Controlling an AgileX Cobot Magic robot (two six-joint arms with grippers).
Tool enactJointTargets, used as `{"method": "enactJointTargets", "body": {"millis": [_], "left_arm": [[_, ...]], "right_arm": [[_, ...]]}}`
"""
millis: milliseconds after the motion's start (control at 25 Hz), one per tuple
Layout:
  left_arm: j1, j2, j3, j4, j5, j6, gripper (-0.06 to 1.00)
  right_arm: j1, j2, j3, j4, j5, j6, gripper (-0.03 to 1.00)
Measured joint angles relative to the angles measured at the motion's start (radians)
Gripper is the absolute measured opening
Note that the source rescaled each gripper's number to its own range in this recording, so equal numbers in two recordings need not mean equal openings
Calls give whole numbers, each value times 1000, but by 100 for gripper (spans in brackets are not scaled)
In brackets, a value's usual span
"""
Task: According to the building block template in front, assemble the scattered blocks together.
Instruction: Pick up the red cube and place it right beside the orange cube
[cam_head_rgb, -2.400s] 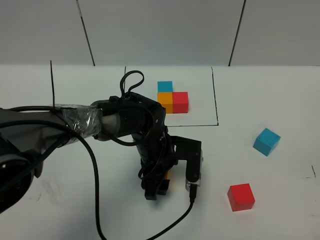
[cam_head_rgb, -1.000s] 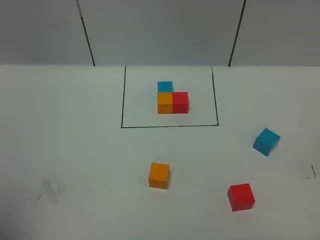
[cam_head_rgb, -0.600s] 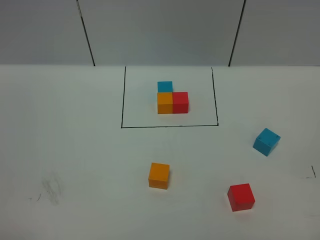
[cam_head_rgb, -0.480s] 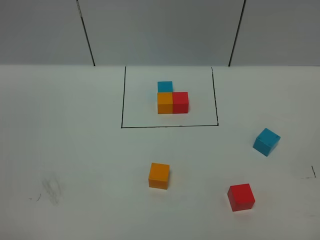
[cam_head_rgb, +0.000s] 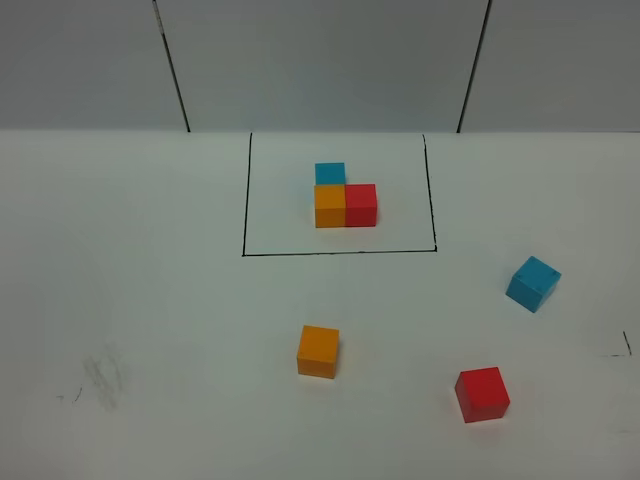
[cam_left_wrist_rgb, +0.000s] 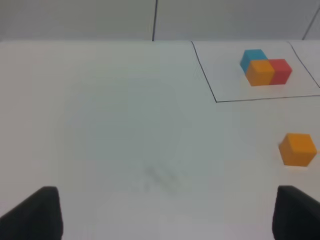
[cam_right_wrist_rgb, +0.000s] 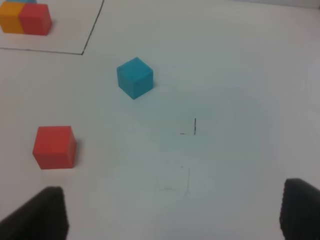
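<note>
The building block template (cam_head_rgb: 345, 196) is blue, orange and red cubes joined in an L inside a black drawn rectangle (cam_head_rgb: 340, 253) at the back middle; it also shows in the left wrist view (cam_left_wrist_rgb: 264, 70). The scattered blocks lie apart: the orange cube (cam_head_rgb: 319, 351) at front middle, the red cube (cam_head_rgb: 482, 394) at front right, the light blue cube (cam_head_rgb: 533, 283) turned askew at right. Neither arm shows in the exterior view. My left gripper (cam_left_wrist_rgb: 165, 215) is open and empty, left of the orange cube (cam_left_wrist_rgb: 298, 149). My right gripper (cam_right_wrist_rgb: 172, 212) is open and empty, away from the red (cam_right_wrist_rgb: 55, 146) and blue (cam_right_wrist_rgb: 135, 77) cubes.
The white table (cam_head_rgb: 150, 300) carries a faint grey smudge (cam_head_rgb: 100, 375) at front left and a small black pen mark (cam_head_rgb: 625, 345) at the right edge. A grey panelled wall (cam_head_rgb: 320, 60) stands behind the table.
The left arm, which stood over the orange cube 2.4 s ago, has withdrawn out of the exterior view, leaving the cube on the table. No block has moved in the last second.
</note>
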Motion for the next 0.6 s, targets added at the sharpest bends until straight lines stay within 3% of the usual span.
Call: {"method": "enactJointTargets", "body": {"millis": [240,600], "left_arm": [[0,-11,116,-18,-20,34,91],[0,-11,164,-62,-11,38,83]], "right_arm": [[0,0,0,0,0,0,73],[0,0,0,0,0,0,73]]}}
